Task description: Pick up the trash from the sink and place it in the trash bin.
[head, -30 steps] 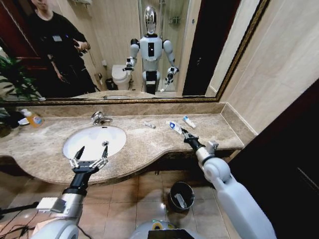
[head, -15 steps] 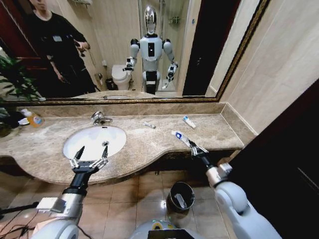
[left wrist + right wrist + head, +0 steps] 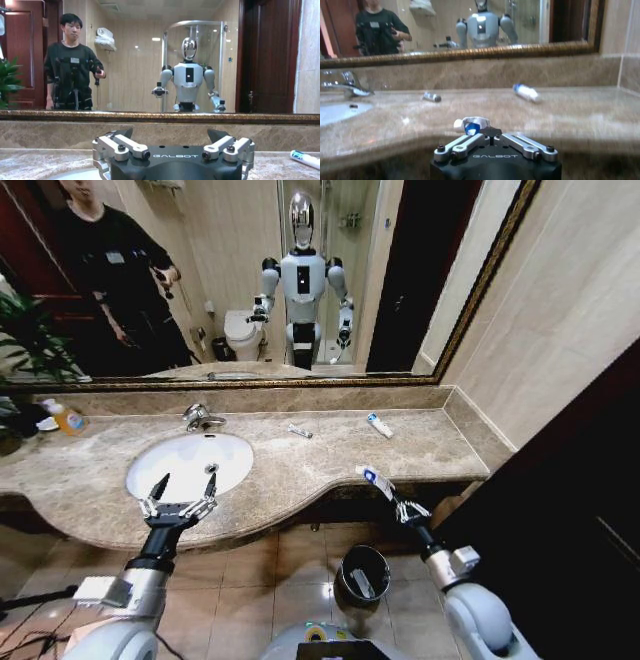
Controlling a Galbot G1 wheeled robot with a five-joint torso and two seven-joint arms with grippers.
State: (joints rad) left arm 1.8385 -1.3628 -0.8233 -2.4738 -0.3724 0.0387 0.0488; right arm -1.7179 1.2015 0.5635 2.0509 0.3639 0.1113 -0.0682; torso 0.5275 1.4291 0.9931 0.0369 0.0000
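Note:
My right gripper [image 3: 394, 494] is shut on a white-blue tube [image 3: 375, 479] and holds it just past the countertop's front edge. It hangs above and slightly to the right of the trash bin [image 3: 365, 573], a dark round pail on the floor with a pale scrap inside. In the right wrist view the tube [image 3: 470, 125] sticks out of the shut gripper [image 3: 489, 132]. A second white-blue tube [image 3: 379, 425] and a small silvery wrapper [image 3: 300, 431] lie on the counter. My left gripper [image 3: 180, 498] hovers open over the front rim of the white sink [image 3: 235, 450].
A chrome faucet [image 3: 200, 417] stands behind the basin. An orange-yellow bottle [image 3: 65, 417] sits at the counter's far left beside a plant. A large mirror covers the wall behind. A dark panel rises close on the right. Tiled floor surrounds the bin.
My right arm has drawn back from the counter with the white-blue tube, moving over the front edge and down toward the floor. The left arm has stayed still.

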